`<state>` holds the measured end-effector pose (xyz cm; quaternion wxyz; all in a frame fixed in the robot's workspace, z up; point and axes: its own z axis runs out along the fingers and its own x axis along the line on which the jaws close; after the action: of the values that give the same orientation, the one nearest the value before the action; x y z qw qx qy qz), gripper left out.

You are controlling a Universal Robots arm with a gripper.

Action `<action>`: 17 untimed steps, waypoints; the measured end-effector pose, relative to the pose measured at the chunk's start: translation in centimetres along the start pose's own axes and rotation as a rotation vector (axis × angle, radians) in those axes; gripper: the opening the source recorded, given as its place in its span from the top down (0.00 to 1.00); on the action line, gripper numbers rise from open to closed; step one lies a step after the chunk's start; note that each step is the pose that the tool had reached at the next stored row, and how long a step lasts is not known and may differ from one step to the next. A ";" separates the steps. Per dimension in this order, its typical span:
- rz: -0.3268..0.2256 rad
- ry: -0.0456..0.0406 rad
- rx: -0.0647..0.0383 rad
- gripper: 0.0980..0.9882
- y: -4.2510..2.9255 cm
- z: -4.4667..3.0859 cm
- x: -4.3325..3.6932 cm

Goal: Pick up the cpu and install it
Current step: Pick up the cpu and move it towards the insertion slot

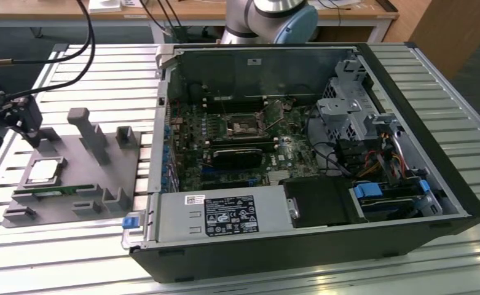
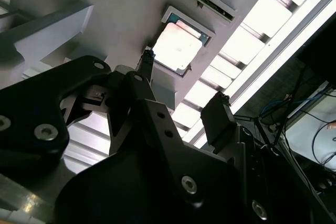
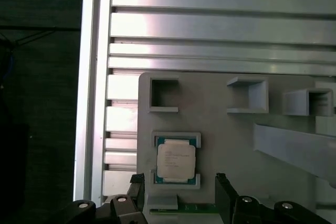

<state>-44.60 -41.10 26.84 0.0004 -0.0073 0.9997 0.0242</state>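
Note:
The cpu point(image 1: 45, 171) lies flat in a square recess of the grey holder tray point(image 1: 100, 172), on the exterior view's left; its top is silvery with a pale rim. My gripper point(image 1: 28, 130) hangs above the tray, a little behind the cpu and apart from it. In both wrist views the cpu point(image 3: 176, 161) point(image 2: 178, 45) sits just beyond the black fingertips point(image 3: 137, 184). The gripper point(image 3: 179, 186) point(image 2: 182, 86) stands open with nothing between its fingers. The dark motherboard socket point(image 1: 244, 128) sits inside the open computer case point(image 1: 305, 246).
A thin green memory stick point(image 1: 55, 190) lies in a slot of the tray just in front of the cpu. Upright grey posts point(image 1: 88, 132) rise from the tray. Black cables point(image 1: 84, 49) hang over the slatted metal table point(image 1: 59, 258). The arm's base point(image 1: 273, 18) stands behind the case.

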 end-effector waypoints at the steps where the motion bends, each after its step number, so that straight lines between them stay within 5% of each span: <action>1: 0.000 0.0001 0.000 0.38 -0.01 0.06 0.01; 17: 0.000 0.0013 0.000 0.38 -0.04 0.91 0.23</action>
<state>-44.84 -41.10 25.93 -0.0003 -0.0073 0.9997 0.0243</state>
